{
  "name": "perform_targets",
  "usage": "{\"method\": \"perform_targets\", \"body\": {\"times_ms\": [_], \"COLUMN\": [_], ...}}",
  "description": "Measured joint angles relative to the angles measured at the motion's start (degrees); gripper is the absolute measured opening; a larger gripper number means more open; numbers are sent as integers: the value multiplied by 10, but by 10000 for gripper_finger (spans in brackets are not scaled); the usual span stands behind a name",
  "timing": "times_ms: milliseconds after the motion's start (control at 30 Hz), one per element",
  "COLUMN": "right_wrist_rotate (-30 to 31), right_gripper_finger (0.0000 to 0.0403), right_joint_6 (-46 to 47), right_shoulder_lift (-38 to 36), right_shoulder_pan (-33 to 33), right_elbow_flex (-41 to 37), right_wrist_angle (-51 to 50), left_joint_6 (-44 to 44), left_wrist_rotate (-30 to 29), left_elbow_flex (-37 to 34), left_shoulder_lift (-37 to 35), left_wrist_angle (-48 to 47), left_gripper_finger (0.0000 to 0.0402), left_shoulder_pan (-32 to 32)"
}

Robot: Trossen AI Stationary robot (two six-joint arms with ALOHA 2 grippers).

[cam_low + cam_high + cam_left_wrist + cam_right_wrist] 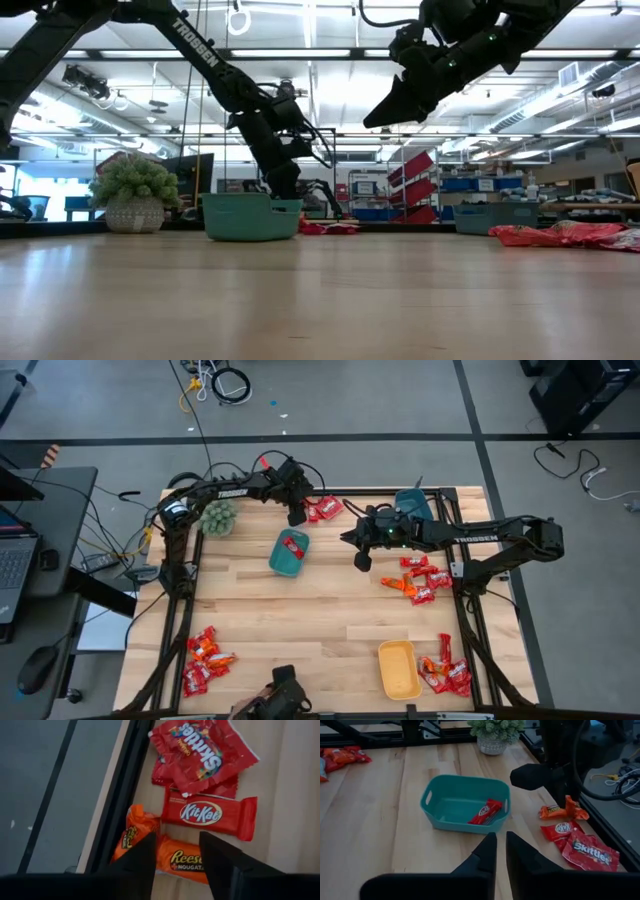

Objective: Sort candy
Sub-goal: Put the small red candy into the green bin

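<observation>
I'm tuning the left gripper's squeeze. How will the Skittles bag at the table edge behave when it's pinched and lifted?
The Skittles bag looks crinkled and flat, so it is probably light and floppy, sagging from one corner. Its glossy wrapper may slip. It overlaps another red candy, which might drag along. The left gripper is open.

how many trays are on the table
3. A teal tray sits mid-table with one red candy inside, a blue tray is at the far edge by the right arm, and a yellow tray lies empty near the front edge.
</observation>
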Motion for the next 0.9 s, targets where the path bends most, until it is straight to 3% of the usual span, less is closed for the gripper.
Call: {"method": "perform_targets", "body": {"times_ms": [167, 333, 900], "right_wrist_rotate": [0, 0, 0], "right_gripper_finger": [3, 2, 0], "right_joint_6": [0, 0, 0], "right_shoulder_lift": [0, 0, 0], "right_shoulder_pan": [0, 0, 0], "right_elbow_flex": [0, 0, 0], "right_wrist_angle": [0, 0, 1], "left_joint_6": [26, 47, 83], "left_wrist_rotate": [0, -45, -45], "left_elbow_flex": [0, 0, 9], "left_shoulder_lift": [0, 0, 19], "left_wrist_angle": [0, 6, 18], "left_gripper_finger": [82, 10, 1], "left_shoulder_pan": [-10, -16, -28]}}
